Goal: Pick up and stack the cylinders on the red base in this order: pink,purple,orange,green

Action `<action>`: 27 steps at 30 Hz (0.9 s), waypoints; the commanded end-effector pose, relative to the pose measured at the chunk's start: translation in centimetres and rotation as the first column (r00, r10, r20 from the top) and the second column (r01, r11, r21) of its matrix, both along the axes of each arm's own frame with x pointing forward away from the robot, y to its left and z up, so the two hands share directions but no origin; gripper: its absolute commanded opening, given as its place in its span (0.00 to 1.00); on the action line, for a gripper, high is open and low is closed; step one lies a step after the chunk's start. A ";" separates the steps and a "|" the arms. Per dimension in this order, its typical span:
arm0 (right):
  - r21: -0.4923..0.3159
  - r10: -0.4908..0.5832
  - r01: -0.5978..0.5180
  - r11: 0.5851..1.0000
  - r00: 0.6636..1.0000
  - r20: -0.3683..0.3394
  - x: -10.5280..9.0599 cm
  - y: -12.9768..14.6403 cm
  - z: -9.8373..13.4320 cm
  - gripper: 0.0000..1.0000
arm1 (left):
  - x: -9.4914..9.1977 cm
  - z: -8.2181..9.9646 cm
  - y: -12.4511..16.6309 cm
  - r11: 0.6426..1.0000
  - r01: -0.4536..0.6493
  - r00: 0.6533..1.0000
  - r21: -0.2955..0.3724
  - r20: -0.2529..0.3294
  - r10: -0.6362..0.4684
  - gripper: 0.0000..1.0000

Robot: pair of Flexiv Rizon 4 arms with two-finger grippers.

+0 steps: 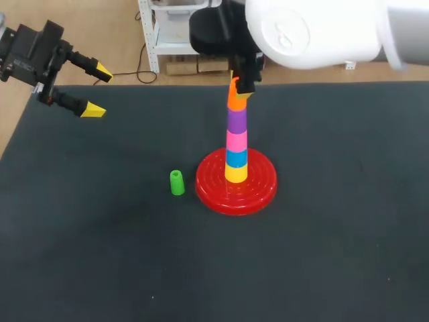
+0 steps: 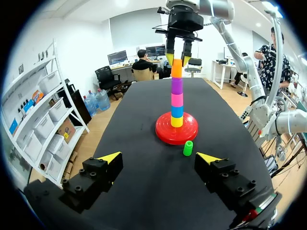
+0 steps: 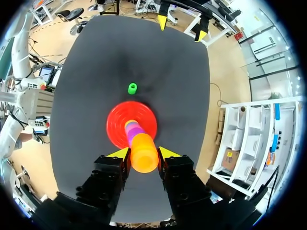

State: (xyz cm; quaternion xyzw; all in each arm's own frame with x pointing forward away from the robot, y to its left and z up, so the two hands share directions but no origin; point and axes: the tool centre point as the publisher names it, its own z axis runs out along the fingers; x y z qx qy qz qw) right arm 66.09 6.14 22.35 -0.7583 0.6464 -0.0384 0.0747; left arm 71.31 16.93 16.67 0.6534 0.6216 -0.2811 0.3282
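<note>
1. The bench [image 1: 335,255], covered by a dark mat, carries every item listed below.

2. The right arm [image 1: 322,30] comes in over the far edge of the bench and hangs above the tower.

3. The left arm [image 1: 23,54] sits at the far left corner of the bench, well apart from the work.

4. The red base [image 1: 258,191] lies flat near the middle of the bench.

5. A tower of five cylinders stands upright on the centre of the base. From the bottom they are the yellow cylinder [image 1: 235,173], blue cylinder [image 1: 235,157], pink cylinder [image 1: 236,141], purple cylinder [image 1: 236,119] and orange cylinder [image 1: 236,102]. Each rests on the one beneath it.

6. The right claw [image 3: 144,153] points straight down over the tower. Its two yellow tips press against opposite sides of the orange cylinder [image 3: 144,153], pinching it at the top of the tower. The left wrist view confirms this, showing one tip of the right claw [image 2: 177,60] on either side of the orange cylinder [image 2: 176,68].

7. The left claw [image 1: 98,90] hangs over the far left corner with its fingers spread wide and nothing between them. It shows the same in its own view [image 2: 159,158].

8. The green cylinder [image 1: 177,182] stands upright on the mat. It is just beside the base on the base's left and does not touch it. It also shows in the wrist views [image 2: 188,148] [image 3: 132,88].
</note>
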 end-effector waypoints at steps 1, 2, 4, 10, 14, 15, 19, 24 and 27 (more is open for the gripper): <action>-0.003 0.001 -0.001 1.000 1.000 -0.001 -0.1 0.1 -0.3 0.00 | 0.1 -0.1 0.0 1.000 0.001 1.000 0.000 0.001 -0.001 1.00; -0.005 0.001 -0.001 1.000 1.000 -0.002 -0.1 0.1 -0.4 0.00 | 0.1 -0.1 0.0 1.000 0.001 1.000 0.000 0.001 -0.001 1.00; -0.007 0.002 -0.002 1.000 1.000 -0.005 -0.1 0.1 -0.5 0.00 | 0.1 -0.1 0.0 1.000 0.001 1.000 0.000 0.001 -0.001 1.00; -0.012 0.002 -0.002 1.000 1.000 -0.014 -0.1 0.1 -0.8 0.00 | 0.1 -0.1 0.0 1.000 0.001 1.000 0.000 0.001 -0.001 1.00; -0.002 -0.007 0.007 1.000 0.999 -0.039 0.0 0.0 -1.1 0.00 | 0.1 -0.1 0.0 1.000 0.001 1.000 0.000 0.001 -0.001 1.00; 0.010 -0.007 0.007 1.000 0.998 -0.055 0.0 0.0 -1.1 0.00 | 0.1 -0.1 0.0 1.000 0.001 1.000 0.000 0.001 -0.001 1.00; 0.004 -0.009 0.009 1.000 0.998 -0.058 0.1 -0.1 -1.2 0.00 | 0.1 -0.1 0.0 1.000 0.001 1.000 0.000 0.001 -0.001 1.00; 0.004 -0.014 0.014 1.000 0.997 -0.080 0.3 -0.1 -1.5 0.00 | 0.1 -0.1 0.0 1.000 0.001 1.000 0.000 0.001 -0.001 1.00; -0.007 -0.009 0.008 1.000 0.996 -0.084 0.2 0.0 -1.7 0.00 | 0.1 -0.1 0.0 1.000 0.001 1.000 0.000 0.001 -0.001 1.00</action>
